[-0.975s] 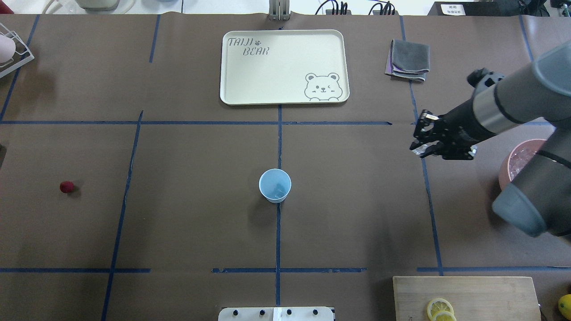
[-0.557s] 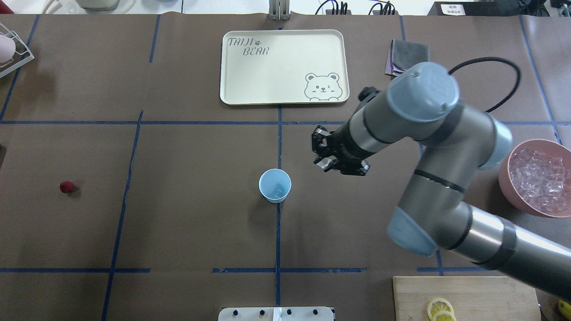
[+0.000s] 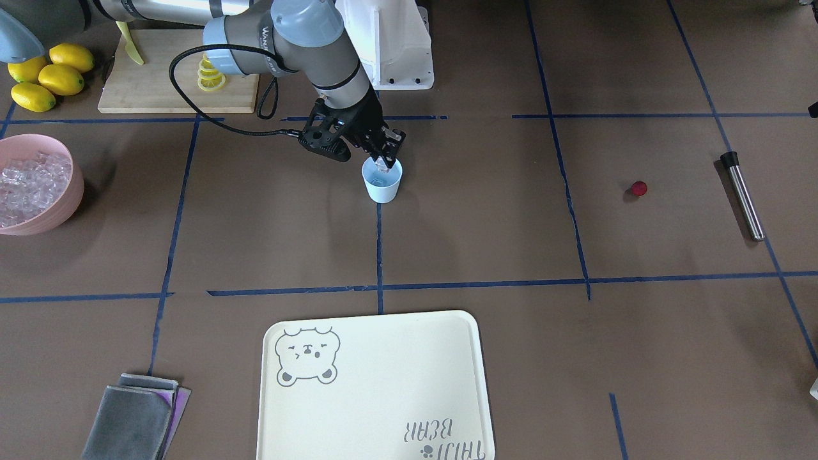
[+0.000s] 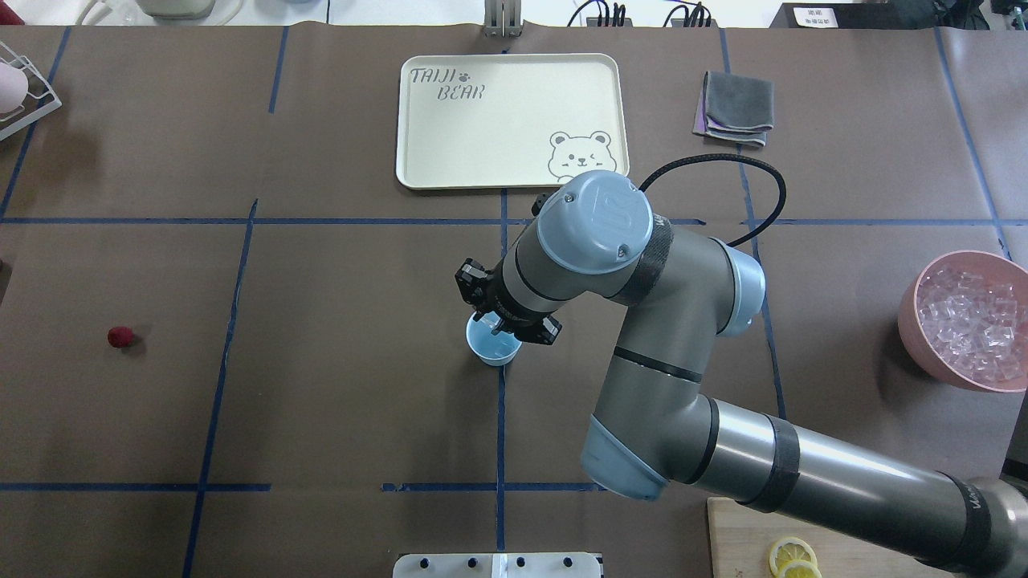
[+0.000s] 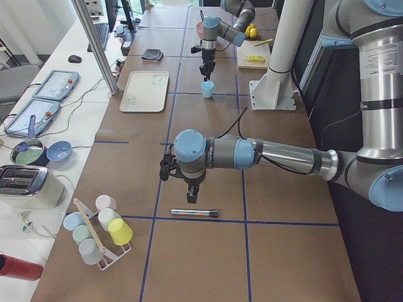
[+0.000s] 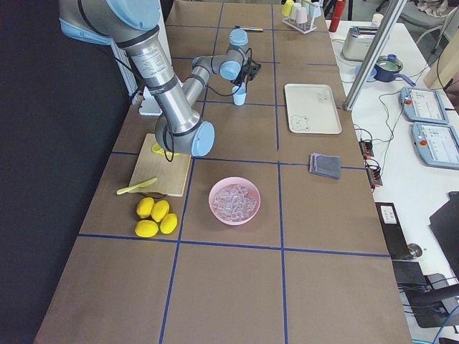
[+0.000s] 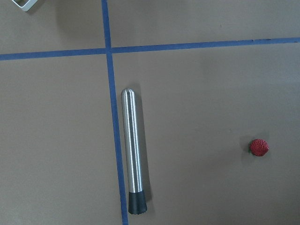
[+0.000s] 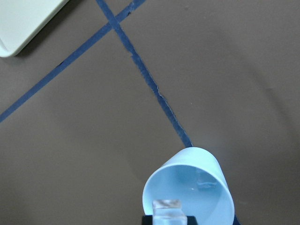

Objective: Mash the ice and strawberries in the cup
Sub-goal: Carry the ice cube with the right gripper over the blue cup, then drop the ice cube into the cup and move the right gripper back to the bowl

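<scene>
Ice cube [image 8: 167,206] is clamped between the right gripper's [image 3: 385,160] fingers, hanging just above the mouth of the cup [image 3: 382,189]. Looks like the drop-in step to me. I'd get the cube properly inside the rim and go a touch lower before opening. That cup looks light, so a bump on the rim could tip it, or the cube could bounce out.

Cup is standing upright, mouth up, long axis vertical, tapering toward the base. The cube's blocky, no real long axis.

Strawberry [image 3: 638,188] is lying on the table well apart from the cup, on the robot's left side. The left gripper [image 5: 192,196] hangs out there above the steel muddler [image 7: 133,154]; can't tell if its fingers are apart or together.
</scene>
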You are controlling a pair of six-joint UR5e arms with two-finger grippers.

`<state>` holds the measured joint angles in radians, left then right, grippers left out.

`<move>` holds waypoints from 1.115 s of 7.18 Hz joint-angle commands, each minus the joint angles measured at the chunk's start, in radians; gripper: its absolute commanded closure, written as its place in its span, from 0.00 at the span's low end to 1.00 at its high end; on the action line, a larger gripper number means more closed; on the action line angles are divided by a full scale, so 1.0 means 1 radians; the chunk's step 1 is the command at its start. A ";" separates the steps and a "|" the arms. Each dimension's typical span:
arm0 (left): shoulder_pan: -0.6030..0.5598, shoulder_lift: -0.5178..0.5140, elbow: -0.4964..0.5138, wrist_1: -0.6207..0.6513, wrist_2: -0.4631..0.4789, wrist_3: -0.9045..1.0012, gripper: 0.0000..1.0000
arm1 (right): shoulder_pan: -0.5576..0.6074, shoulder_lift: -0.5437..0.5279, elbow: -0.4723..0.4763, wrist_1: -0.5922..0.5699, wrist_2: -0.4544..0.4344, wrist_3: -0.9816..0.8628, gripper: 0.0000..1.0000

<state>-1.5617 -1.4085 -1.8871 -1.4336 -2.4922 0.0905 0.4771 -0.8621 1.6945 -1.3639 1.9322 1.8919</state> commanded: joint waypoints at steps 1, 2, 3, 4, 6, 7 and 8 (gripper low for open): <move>0.000 0.000 -0.003 -0.001 -0.001 0.000 0.00 | -0.006 -0.003 0.001 -0.001 0.001 0.001 0.53; 0.000 0.000 -0.003 -0.001 -0.001 0.000 0.00 | -0.008 -0.005 0.002 -0.006 -0.001 0.001 0.21; 0.000 0.002 -0.007 0.001 -0.001 0.000 0.00 | -0.008 -0.006 0.002 -0.010 0.001 0.003 0.01; 0.000 0.006 -0.007 -0.001 -0.001 0.000 0.00 | -0.005 -0.014 0.008 -0.014 0.011 0.001 0.01; 0.002 0.006 -0.006 -0.001 -0.001 0.000 0.00 | 0.129 -0.197 0.216 -0.076 0.144 -0.020 0.01; 0.002 0.006 -0.006 -0.001 -0.002 0.000 0.00 | 0.244 -0.291 0.279 -0.076 0.253 -0.113 0.01; 0.002 0.006 -0.006 0.001 -0.002 0.000 0.00 | 0.302 -0.398 0.324 -0.076 0.272 -0.205 0.01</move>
<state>-1.5603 -1.4021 -1.8932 -1.4339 -2.4937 0.0905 0.6866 -1.1333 1.9477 -1.4364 2.1428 1.7878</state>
